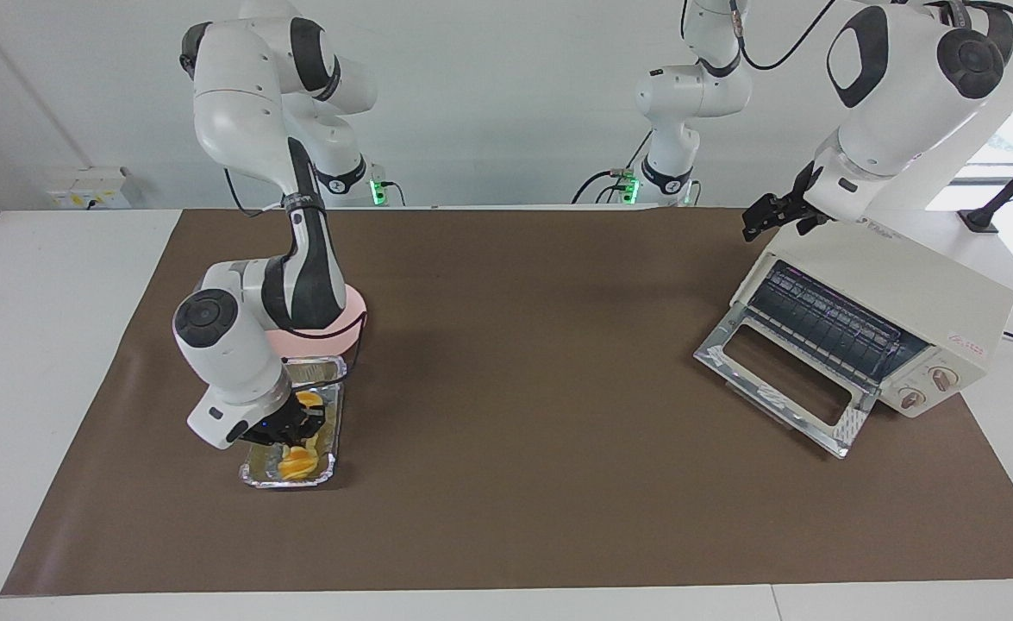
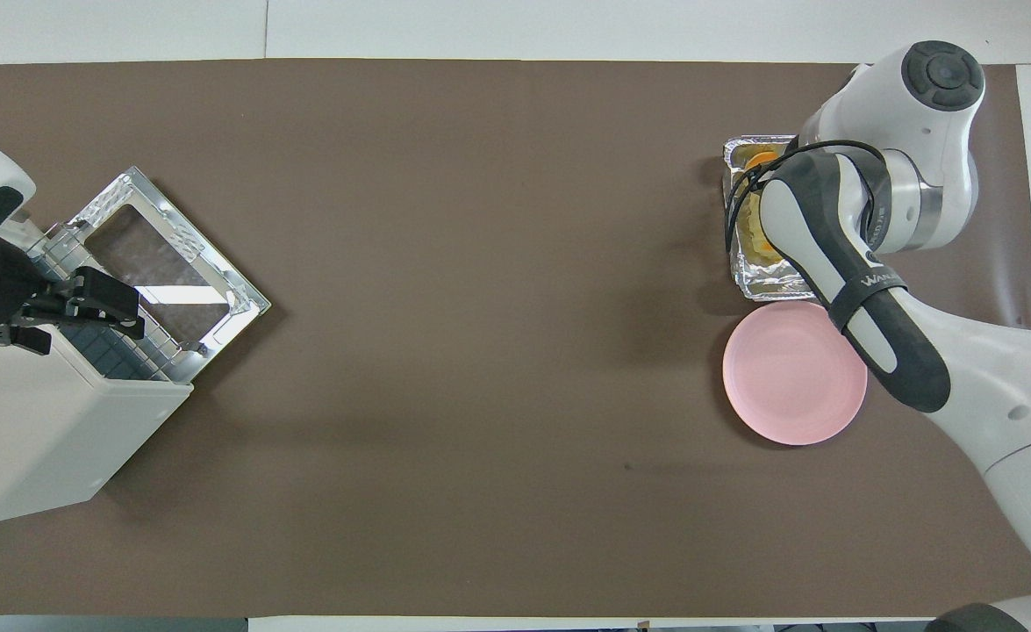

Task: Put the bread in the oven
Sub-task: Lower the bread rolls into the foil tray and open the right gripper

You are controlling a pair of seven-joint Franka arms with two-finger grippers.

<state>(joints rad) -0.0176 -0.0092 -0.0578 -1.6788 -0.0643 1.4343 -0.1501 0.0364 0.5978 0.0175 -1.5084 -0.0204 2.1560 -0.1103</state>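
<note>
The bread (image 1: 298, 464) is a golden-yellow ridged loaf lying in a silver foil tray (image 1: 330, 429) toward the right arm's end of the table. My right gripper (image 1: 301, 427) is down in the tray, across the middle of the loaf, which shows on both sides of it. In the overhead view the right arm covers most of the bread (image 2: 759, 160). The cream-white oven (image 1: 890, 289) stands at the left arm's end with its glass door (image 1: 780, 379) dropped open and the rack showing. My left gripper (image 1: 763, 220) is open and empty, up over the oven's top edge.
A round pink plate (image 2: 791, 373) lies beside the foil tray (image 2: 765, 283), nearer to the robots, partly under the right arm. A brown mat (image 1: 523, 362) covers the table between tray and oven. The oven's knobs (image 1: 927, 388) face away from the robots.
</note>
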